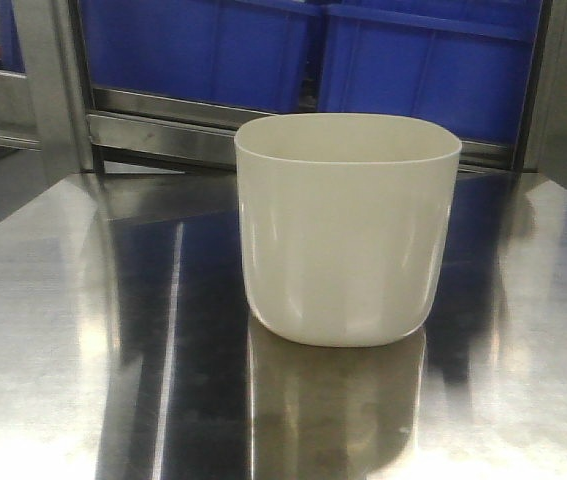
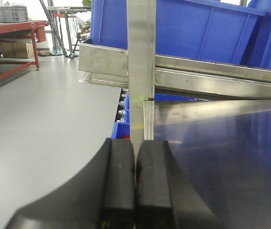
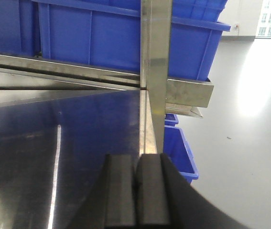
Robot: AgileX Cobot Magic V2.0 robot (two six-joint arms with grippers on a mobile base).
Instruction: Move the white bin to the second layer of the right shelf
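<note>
The white bin [image 1: 347, 230] stands upright on a shiny steel table [image 1: 63, 350], a little right of centre in the front view, with its open top empty as far as I can see. Neither gripper appears in that view. In the left wrist view my left gripper [image 2: 135, 143] is shut with nothing between its black fingers [image 2: 118, 181], low over the table's left edge. My right gripper [image 3: 136, 157] is likewise shut and empty, at the table's right edge. The bin does not show in either wrist view. The right shelf second layer is out of view.
Large blue crates [image 1: 193, 50] [image 1: 423, 70] sit on a steel rack level [image 1: 163, 130] just behind the table. Upright steel posts [image 2: 141, 67] [image 3: 155, 71] stand ahead of each gripper. A smaller blue crate [image 3: 178, 152] sits low right; grey floor lies to both sides.
</note>
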